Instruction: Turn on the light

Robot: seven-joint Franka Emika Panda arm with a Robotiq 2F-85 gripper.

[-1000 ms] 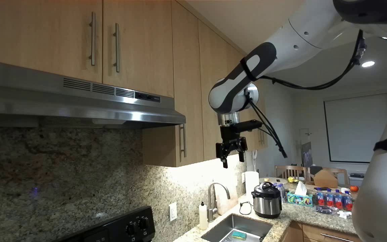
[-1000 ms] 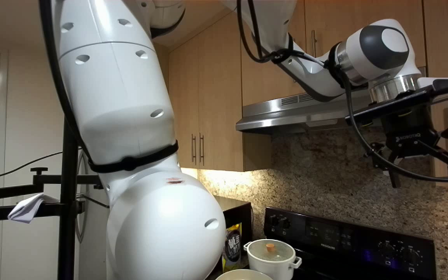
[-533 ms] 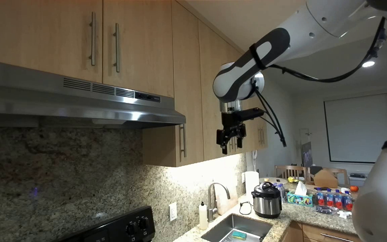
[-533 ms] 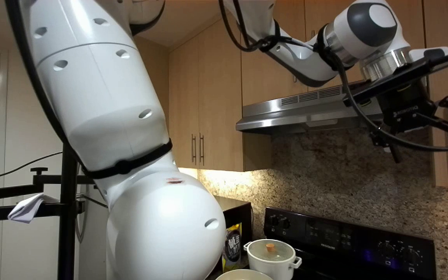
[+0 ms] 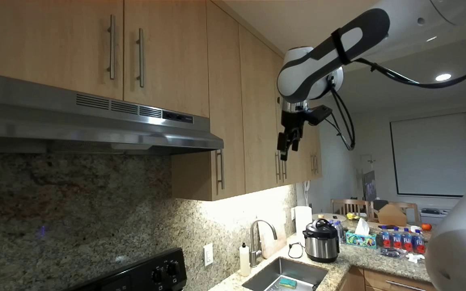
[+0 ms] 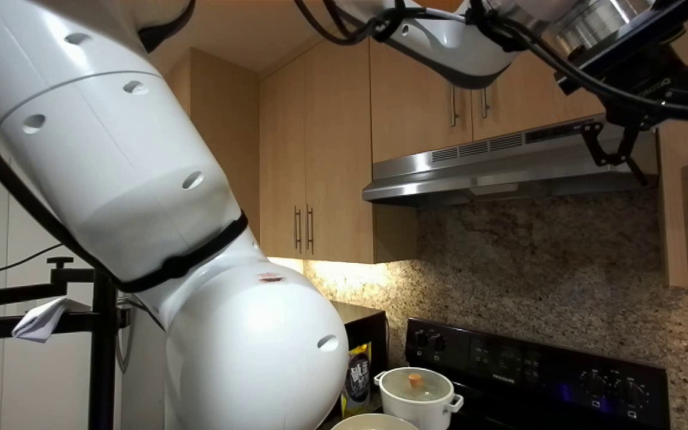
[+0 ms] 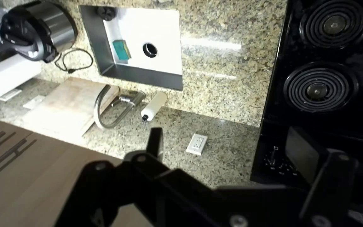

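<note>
The light to be lit most likely belongs to the hood (image 5: 95, 123), worked from the dark switch panel (image 5: 177, 117) near the right end of its front; in an exterior view the panel sits just left of the frame's middle, its long axis running along the hood's face and dipping gently rightward. The lamp cover (image 5: 131, 146) underneath shows no glow that I can make out. The coming move turns on this: the panel lies left of the claw (image 5: 289, 150) and higher in the frame, while the fingers (image 5: 284, 156) point down rather than at it, so the claw probably needs to swing leftward and bring a fingertip round to the panel's face. In an exterior view a finger (image 6: 637, 171) overlaps the hood's right end, and part of the claw runs off the right edge; depth cannot be told there. The wrist view shows neither hood nor panel, but has the sink (image 7: 165, 28), the outlet (image 7: 197, 144) and, at right, the stove (image 7: 329, 121); it best shows the claw spread wide, holding nothing.
</note>
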